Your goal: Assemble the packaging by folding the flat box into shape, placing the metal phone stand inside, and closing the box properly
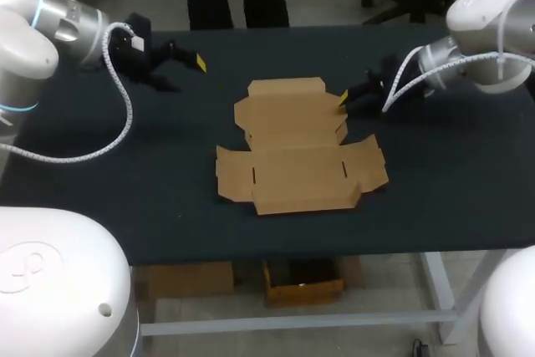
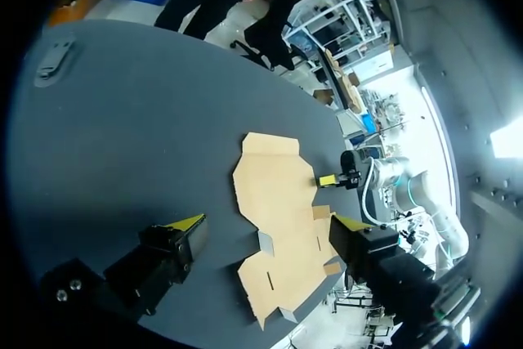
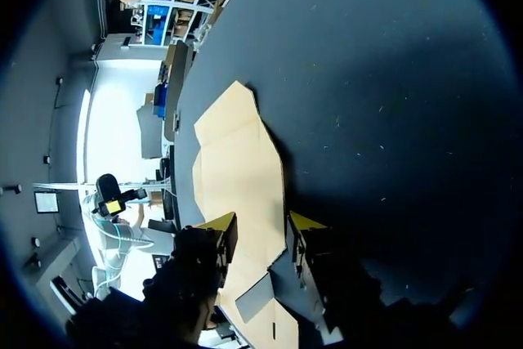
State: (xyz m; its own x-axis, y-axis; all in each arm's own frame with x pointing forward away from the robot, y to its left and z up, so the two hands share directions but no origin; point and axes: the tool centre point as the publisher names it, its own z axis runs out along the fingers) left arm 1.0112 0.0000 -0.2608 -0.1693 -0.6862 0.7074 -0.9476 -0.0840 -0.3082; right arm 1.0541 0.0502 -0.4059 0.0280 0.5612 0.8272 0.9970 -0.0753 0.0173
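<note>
R tool (image 1: 344,99) tips unclear by box (image 1: 297,156)

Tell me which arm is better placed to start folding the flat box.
Probably the right. The right gripper is open just at the flat box's edge, while the left gripper hangs open over bare table, well apart from it.

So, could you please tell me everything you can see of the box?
The box is brown cardboard and not yet folded. It is one flat die-cut sheet with flaps around its edges and two short slits. It lies in the middle of the table with nothing on it. The right gripper, open, sits at its right edge, one finger over the cardboard; I cannot tell whether it touches.
</note>
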